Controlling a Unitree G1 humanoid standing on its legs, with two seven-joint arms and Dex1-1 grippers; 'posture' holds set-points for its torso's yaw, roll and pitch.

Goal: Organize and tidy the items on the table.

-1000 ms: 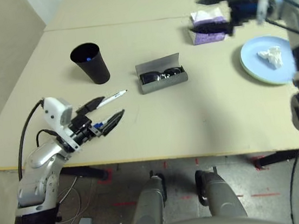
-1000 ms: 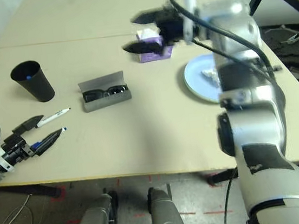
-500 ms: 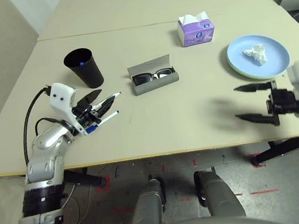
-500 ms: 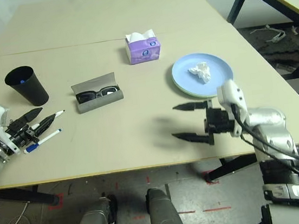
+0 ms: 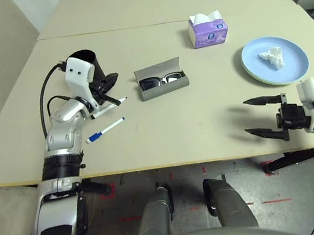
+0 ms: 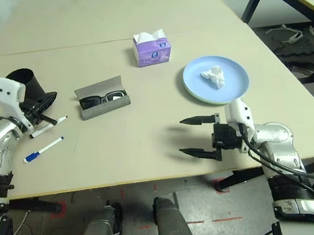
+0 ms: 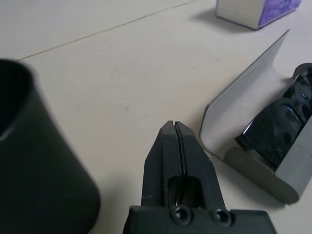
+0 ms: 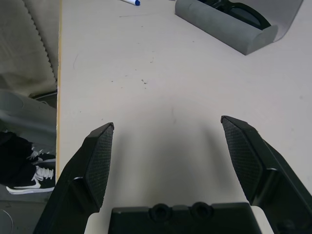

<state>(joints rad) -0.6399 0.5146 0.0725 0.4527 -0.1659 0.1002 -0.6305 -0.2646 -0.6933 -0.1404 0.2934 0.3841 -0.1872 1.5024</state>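
Closing since a second ago, left end effector (image 5: pixel 108 83) is now shut and holds nothing; right end effector (image 6: pixel 196 137) gapes empty.

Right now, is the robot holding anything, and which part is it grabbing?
Nothing is held. The left gripper is shut with nothing between its fingers, and the black-capped marker lies loose on the table. The right gripper is open and empty.
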